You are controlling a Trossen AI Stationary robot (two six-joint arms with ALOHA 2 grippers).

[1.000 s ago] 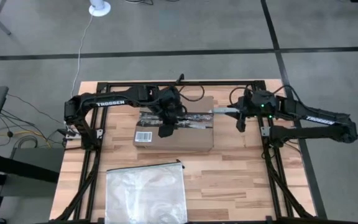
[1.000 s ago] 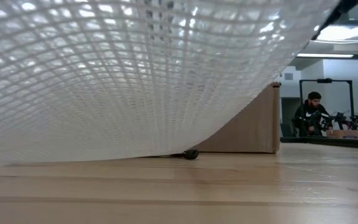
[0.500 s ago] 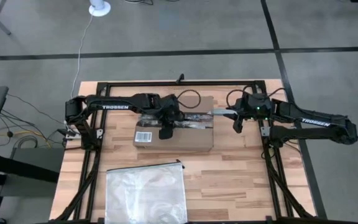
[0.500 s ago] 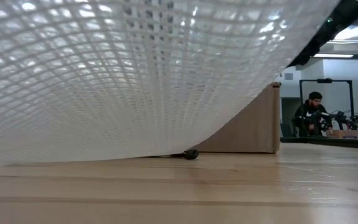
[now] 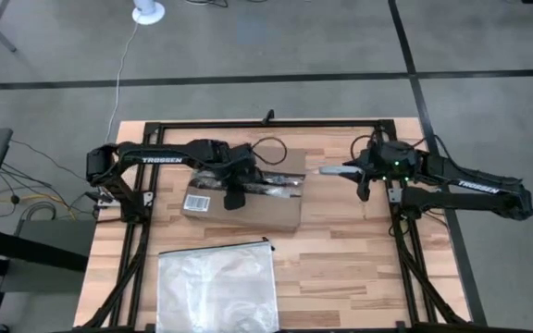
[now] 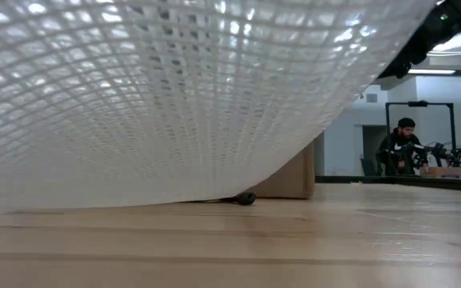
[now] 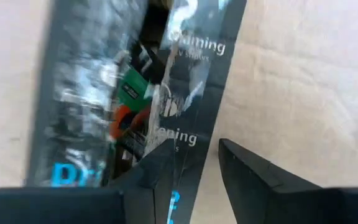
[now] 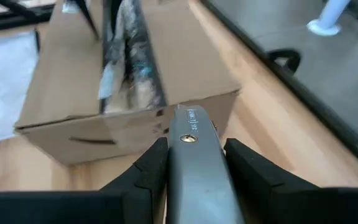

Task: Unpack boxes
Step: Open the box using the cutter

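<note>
1. The box [image 5: 243, 194] lies at the centre of the high view, slightly skewed on the table [image 5: 359, 259], its dark tape [image 5: 266, 182] running along the top seam and a white label [image 5: 200, 200] toward its left end.

2. The left gripper [image 5: 233, 191] rests on the box top beside the tape; in its wrist view the fingers [image 7: 253, 177] stand slightly apart with nothing between them, over the tape's edge, where the split seam shows coloured contents beneath.

3. The right gripper [image 5: 364, 178], at centre right of the high view, pinches a grey cutter [image 5: 333, 170] whose tip points at the box's right end but sits just clear of it; the right wrist view shows the cutter [image 8: 194, 158] clamped between both fingers, aimed just to the right of the end of the seam.

4. A mesh zip bag [image 5: 216, 285] lies at lower centre, close to the box, and fills most of the low view; a person [image 6: 401, 148] sits in the room beyond.

5. Judgement: the step in hand is slitting the tape. Done well, the left gripper pins the box so it cannot slide or turn, while the cutter enters at the seam's end, kept shallow and in line with the tape to spare the contents.
</note>
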